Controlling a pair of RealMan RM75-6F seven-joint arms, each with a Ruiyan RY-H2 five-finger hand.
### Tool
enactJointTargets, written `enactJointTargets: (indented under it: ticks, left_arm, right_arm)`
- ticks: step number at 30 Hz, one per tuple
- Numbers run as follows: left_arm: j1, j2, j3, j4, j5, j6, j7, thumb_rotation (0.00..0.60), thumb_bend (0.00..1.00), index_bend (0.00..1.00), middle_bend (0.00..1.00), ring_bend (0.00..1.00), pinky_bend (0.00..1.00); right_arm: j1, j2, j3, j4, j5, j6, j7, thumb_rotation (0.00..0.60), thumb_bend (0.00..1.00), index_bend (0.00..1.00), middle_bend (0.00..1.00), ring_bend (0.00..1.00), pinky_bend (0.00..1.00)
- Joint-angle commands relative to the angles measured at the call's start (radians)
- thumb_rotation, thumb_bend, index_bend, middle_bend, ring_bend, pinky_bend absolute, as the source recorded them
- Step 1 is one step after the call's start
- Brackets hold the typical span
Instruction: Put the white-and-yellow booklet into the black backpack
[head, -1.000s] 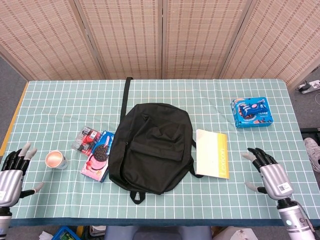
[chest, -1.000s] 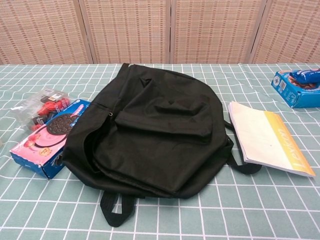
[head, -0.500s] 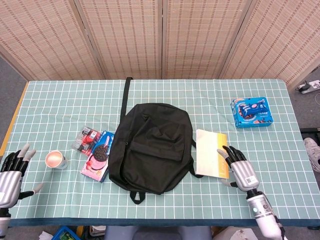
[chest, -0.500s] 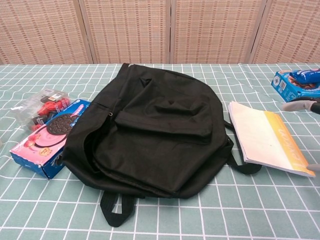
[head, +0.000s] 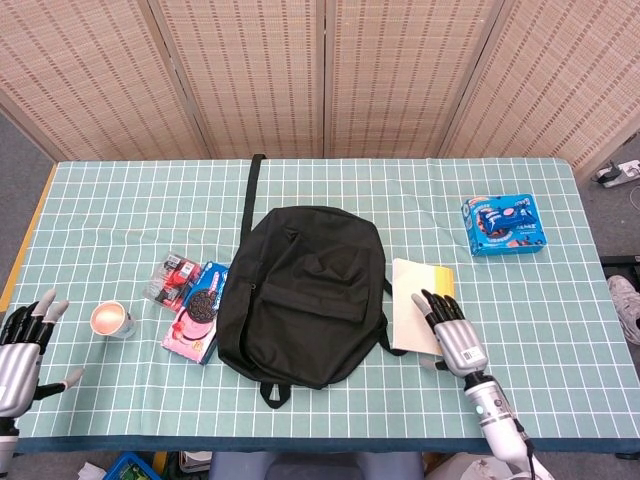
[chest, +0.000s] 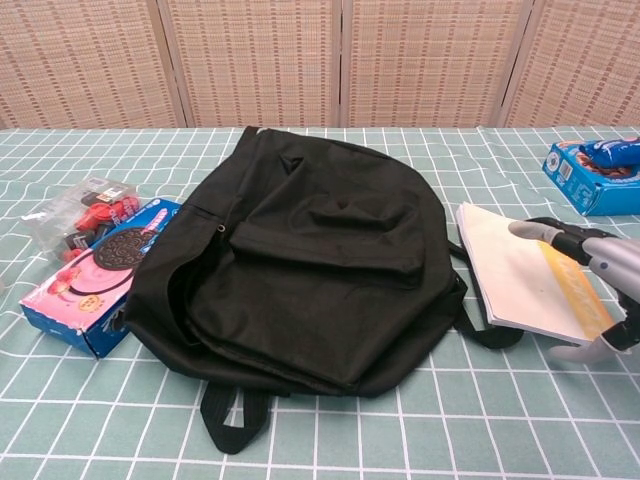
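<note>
1. Head view: the right hand (head: 452, 331) is over the near right part of the white-and-yellow booklet (head: 415, 303). Its fingers are spread apart and lie flat, with nothing gripped. I cannot tell if they press on the cover
2. Head view: the booklet lies flat on the table (head: 400, 190). The black backpack (head: 300, 288) is just to the left of the right hand, next to the booklet, and it looks closed
3. Head view: the left hand (head: 22, 345) is far off at the left edge of the table. Its fingers are apart and it holds nothing. A small cup (head: 110, 319) stands just to its right
4. Head view: a pink cookie box (head: 196, 311) and a clear snack pack (head: 174, 276) lie between the cup and the backpack. A blue cookie box (head: 504, 225) lies far past the right hand
5. Chest view: the right hand (chest: 598, 280) shows at the right edge, fingers stretched over the yellow side of the booklet (chest: 505, 268), thumb low near its front edge. It grips nothing
6. Chest view: the backpack (chest: 300, 260) lies flat to the left of that hand. I cannot see inside it
</note>
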Motion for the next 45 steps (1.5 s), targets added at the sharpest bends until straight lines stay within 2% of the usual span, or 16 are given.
enactJointTargets:
  ticks: [1, 12, 15, 17, 19, 22, 26, 29, 39, 45]
  left_arm:
    - [-0.001, 0.0, 0.001, 0.003, -0.002, -0.004, -0.002, 0.6, 0.15, 0.06, 0.0, 0.04, 0.0]
    - [-0.003, -0.004, 0.0, 0.011, -0.006, -0.012, -0.016, 0.6, 0.15, 0.06, 0.0, 0.04, 0.0]
    - [-0.004, -0.002, -0.001, 0.011, -0.006, -0.014, -0.019, 0.6, 0.15, 0.06, 0.0, 0.04, 0.0]
    - [-0.004, -0.003, -0.003, 0.012, -0.008, -0.013, -0.022, 0.6, 0.15, 0.06, 0.0, 0.04, 0.0]
    - [-0.005, -0.002, -0.003, 0.012, -0.01, -0.017, -0.022, 0.6, 0.15, 0.06, 0.0, 0.04, 0.0]
    - [-0.007, 0.001, -0.002, 0.01, -0.013, -0.024, -0.019, 0.6, 0.15, 0.06, 0.0, 0.04, 0.0]
    - [-0.009, 0.001, -0.004, 0.007, -0.013, -0.024, -0.019, 0.6, 0.15, 0.06, 0.0, 0.04, 0.0]
    - [-0.012, 0.002, -0.005, 0.006, -0.014, -0.03, -0.019, 0.6, 0.15, 0.06, 0.0, 0.04, 0.0]
    - [-0.019, 0.008, -0.007, -0.005, -0.021, -0.044, -0.018, 0.6, 0.15, 0.08, 0.0, 0.04, 0.0]
    - [-0.026, 0.016, -0.012, -0.017, -0.025, -0.049, -0.009, 0.6, 0.15, 0.08, 0.0, 0.04, 0.0]
  right_arm:
    - [0.003, -0.026, 0.003, 0.032, 0.0, 0.01, -0.003, 0.6, 0.04, 0.0, 0.0, 0.0, 0.01]
    - [0.005, -0.088, 0.021, 0.113, 0.011, 0.04, 0.006, 0.6, 0.07, 0.0, 0.0, 0.0, 0.01]
    - [0.006, -0.089, 0.023, 0.13, 0.007, 0.049, 0.01, 0.6, 0.11, 0.0, 0.0, 0.0, 0.01]
    - [0.008, -0.094, 0.024, 0.161, -0.019, 0.085, -0.009, 0.6, 0.17, 0.01, 0.01, 0.0, 0.01]
    - [0.009, -0.101, 0.028, 0.189, -0.038, 0.119, -0.014, 0.6, 0.22, 0.06, 0.04, 0.0, 0.01]
    - [0.011, -0.098, 0.041, 0.196, -0.047, 0.149, -0.007, 0.6, 0.23, 0.19, 0.09, 0.01, 0.01]
    - [0.015, -0.081, 0.055, 0.187, -0.048, 0.166, -0.022, 0.6, 0.24, 0.36, 0.2, 0.06, 0.01]
    - [0.02, -0.065, 0.062, 0.172, -0.038, 0.158, -0.036, 0.6, 0.27, 0.43, 0.25, 0.1, 0.02]
    - [0.047, -0.038, 0.091, 0.161, -0.023, 0.146, -0.061, 0.6, 0.34, 0.54, 0.32, 0.16, 0.04]
    - [0.063, -0.018, 0.111, 0.158, -0.021, 0.155, -0.06, 0.6, 0.38, 0.66, 0.39, 0.22, 0.09]
